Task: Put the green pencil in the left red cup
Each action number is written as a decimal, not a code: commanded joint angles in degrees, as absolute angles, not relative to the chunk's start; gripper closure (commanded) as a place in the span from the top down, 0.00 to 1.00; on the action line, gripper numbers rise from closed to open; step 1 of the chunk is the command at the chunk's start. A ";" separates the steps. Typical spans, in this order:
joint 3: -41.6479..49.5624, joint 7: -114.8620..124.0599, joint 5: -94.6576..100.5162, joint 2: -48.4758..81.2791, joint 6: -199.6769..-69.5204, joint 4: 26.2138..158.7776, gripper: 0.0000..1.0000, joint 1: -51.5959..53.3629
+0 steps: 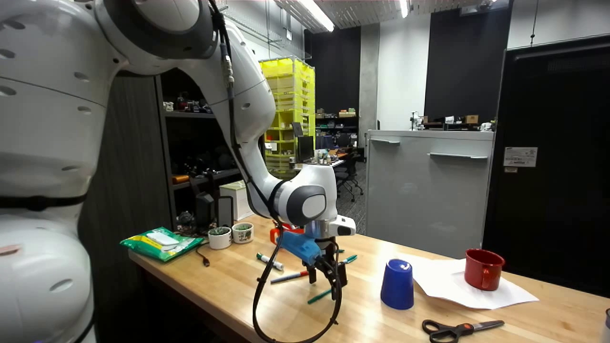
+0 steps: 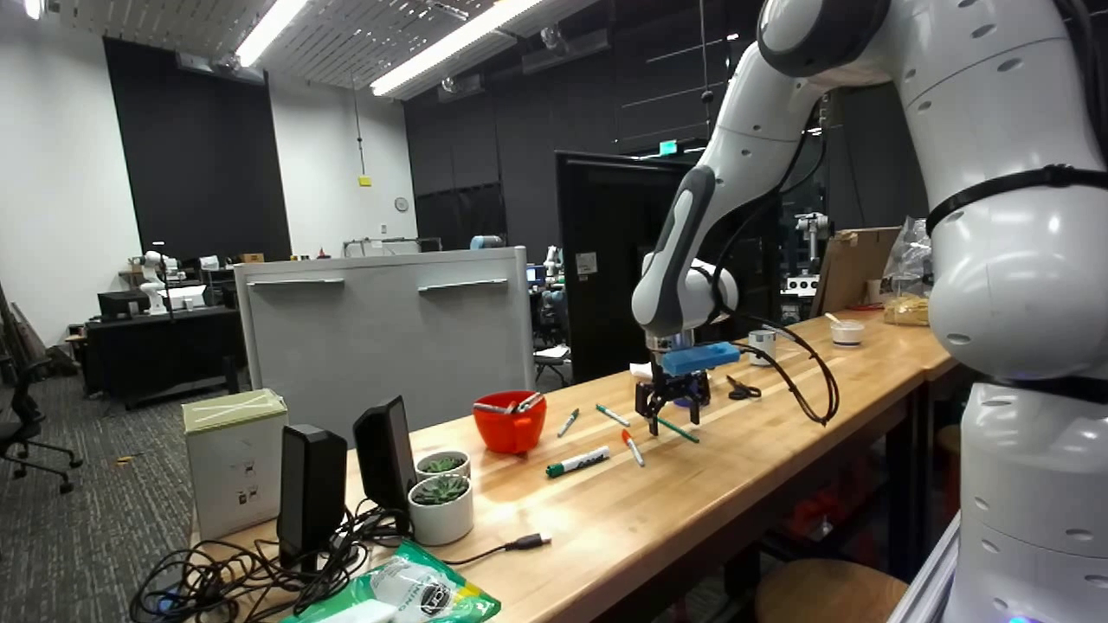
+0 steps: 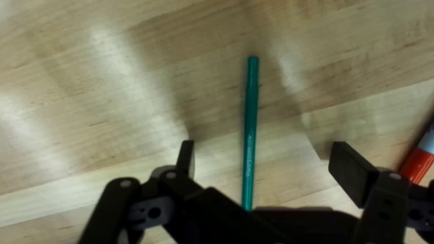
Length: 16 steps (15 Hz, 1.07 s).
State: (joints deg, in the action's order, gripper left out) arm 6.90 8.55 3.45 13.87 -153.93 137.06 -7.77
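Note:
The green pencil [image 3: 251, 125] lies on the wooden table. It runs upright through the middle of the wrist view, and its lower end is hidden by the gripper body. It also shows in both exterior views [image 1: 319, 296] [image 2: 679, 430]. My gripper [image 3: 261, 150] is open, low over the table, with a finger on each side of the pencil and neither touching it. The pencil is nearer the left finger in the wrist view. The left red cup [image 2: 511, 431], bright orange-red, stands upright with pens inside. It is partly hidden behind the gripper in an exterior view [image 1: 273, 233].
A red-orange pen [image 2: 633, 447] lies beside the gripper, with a green-capped white marker [image 2: 577, 462] and teal pens [image 2: 612, 415] nearby. A blue cup [image 1: 397, 285], darker red cup [image 1: 483, 267] on paper and scissors [image 1: 462, 328] are farther along. Potted plants [image 2: 441, 510] stand near speakers.

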 commanded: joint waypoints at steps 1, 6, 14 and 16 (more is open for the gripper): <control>7.32 8.18 1.92 15.67 -154.26 135.70 1.00 -7.12; 7.07 7.77 1.08 16.06 -154.34 135.00 0.63 -7.23; 6.32 6.66 -0.40 14.86 -154.50 134.77 0.01 -6.96; 6.12 6.41 -0.84 14.47 -154.49 134.86 0.00 -6.93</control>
